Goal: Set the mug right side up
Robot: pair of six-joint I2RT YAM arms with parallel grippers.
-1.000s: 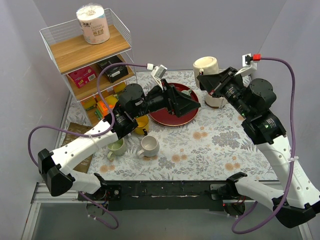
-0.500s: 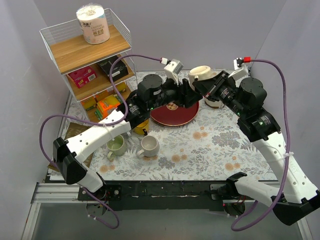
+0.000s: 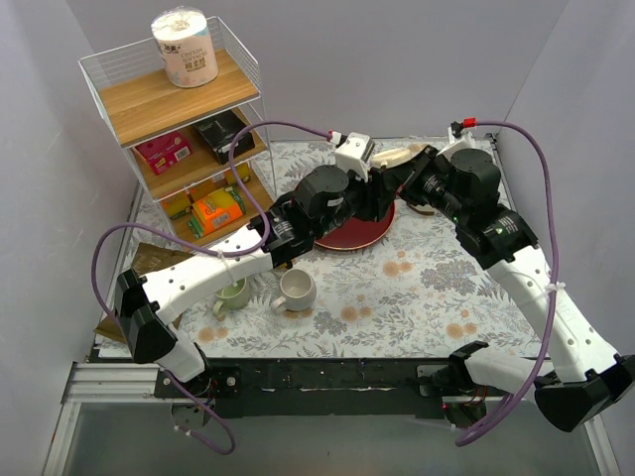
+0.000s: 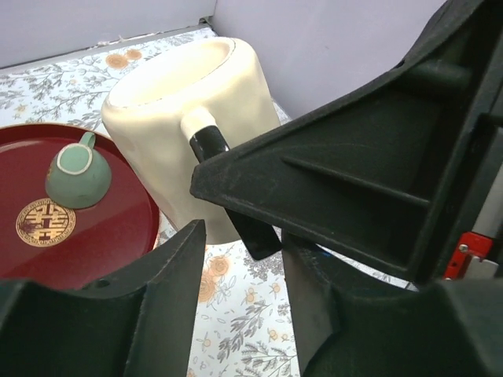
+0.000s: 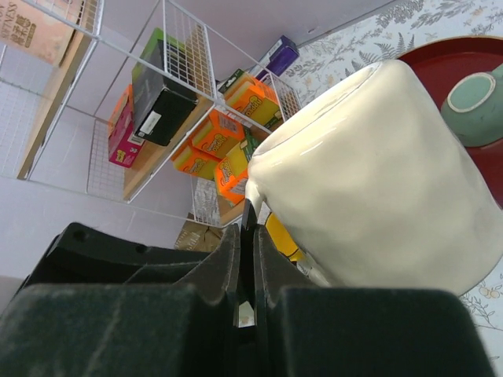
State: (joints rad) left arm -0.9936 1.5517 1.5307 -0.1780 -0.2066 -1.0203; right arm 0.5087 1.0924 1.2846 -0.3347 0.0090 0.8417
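Note:
The cream mug (image 3: 397, 156) hangs tilted in the air over the back of the table. My right gripper (image 3: 415, 178) is shut on its dark handle (image 4: 211, 145). In the right wrist view the mug (image 5: 377, 196) fills the frame, and the thin handle is pinched between the closed fingers of the gripper (image 5: 247, 236). My left gripper (image 3: 382, 196) is open and empty. It sits just below and beside the mug (image 4: 181, 118), with the jaws (image 4: 244, 298) spread over the flowered cloth, not touching it.
A red tray (image 3: 347, 233) with a small green cup (image 4: 77, 174) lies under the arms. A white cup (image 3: 295, 290) and a green cup (image 3: 232, 291) stand at front left. A wire rack (image 3: 179, 109) with boxes and a toilet roll (image 3: 185, 47) stands at the back left.
My left arm has moved lower and closer to the mug. My right gripper has carried the mug left and lower and tipped it further over.

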